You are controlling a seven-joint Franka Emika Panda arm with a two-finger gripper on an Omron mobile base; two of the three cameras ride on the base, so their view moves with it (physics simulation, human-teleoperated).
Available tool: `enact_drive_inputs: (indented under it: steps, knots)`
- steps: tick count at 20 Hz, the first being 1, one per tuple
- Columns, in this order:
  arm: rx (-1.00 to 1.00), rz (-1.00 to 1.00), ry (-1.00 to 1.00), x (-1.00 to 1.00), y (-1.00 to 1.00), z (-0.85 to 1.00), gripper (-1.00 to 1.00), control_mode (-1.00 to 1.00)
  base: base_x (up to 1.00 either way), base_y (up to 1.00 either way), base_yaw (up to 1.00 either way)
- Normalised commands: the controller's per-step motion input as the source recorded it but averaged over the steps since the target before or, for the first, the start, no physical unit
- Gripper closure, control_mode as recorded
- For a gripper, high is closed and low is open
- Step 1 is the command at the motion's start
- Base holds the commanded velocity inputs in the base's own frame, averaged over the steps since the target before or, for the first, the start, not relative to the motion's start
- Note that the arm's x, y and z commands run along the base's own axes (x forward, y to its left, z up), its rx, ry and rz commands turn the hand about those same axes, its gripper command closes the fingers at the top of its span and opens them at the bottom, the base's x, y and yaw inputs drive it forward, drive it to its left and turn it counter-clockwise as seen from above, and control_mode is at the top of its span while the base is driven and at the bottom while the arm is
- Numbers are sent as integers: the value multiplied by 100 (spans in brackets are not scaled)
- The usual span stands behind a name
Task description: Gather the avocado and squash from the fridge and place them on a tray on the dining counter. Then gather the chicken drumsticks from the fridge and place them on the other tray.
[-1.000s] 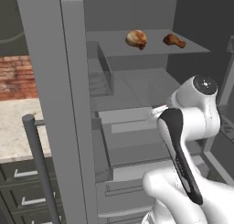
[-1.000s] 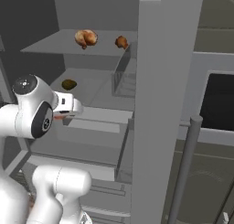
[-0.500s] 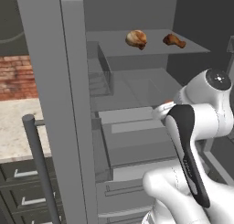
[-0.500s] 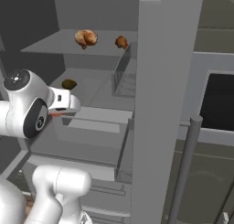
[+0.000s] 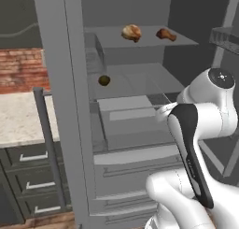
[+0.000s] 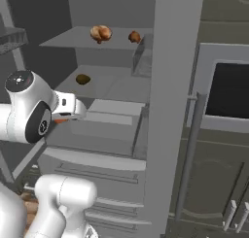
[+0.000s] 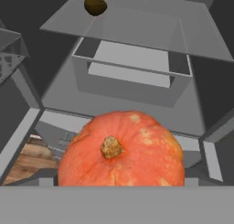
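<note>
The squash [image 7: 121,150] fills the lower hand view, stem toward the camera, right at the end effector, whose jaws stand wide; whether they grip it I cannot tell. The avocado [image 5: 104,80] sits on the middle fridge shelf [image 5: 140,78]. Two drumsticks [image 5: 132,32] lie on the top shelf.

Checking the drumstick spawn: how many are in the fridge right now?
2. Both lie on the top shelf: one drumstick toward the left, the other drumstick toward the right as the left base view shows them. More may be hidden behind the fridge wall.
</note>
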Motion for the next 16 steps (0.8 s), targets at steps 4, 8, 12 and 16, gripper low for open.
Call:
enact_drive_inputs:
  steps: [4, 8, 12, 16]
  knots:
    - [0, 0, 0, 0, 0, 0, 100, 100, -100, 0, 0]
    - [0, 0, 0, 0, 0, 0, 100, 100, -100, 0, -2]
    - [0, 0, 0, 0, 0, 0, 100, 100, -94, 0, -3]
    - [0, 0, 0, 0, 0, 0, 100, 100, -87, 0, -5]
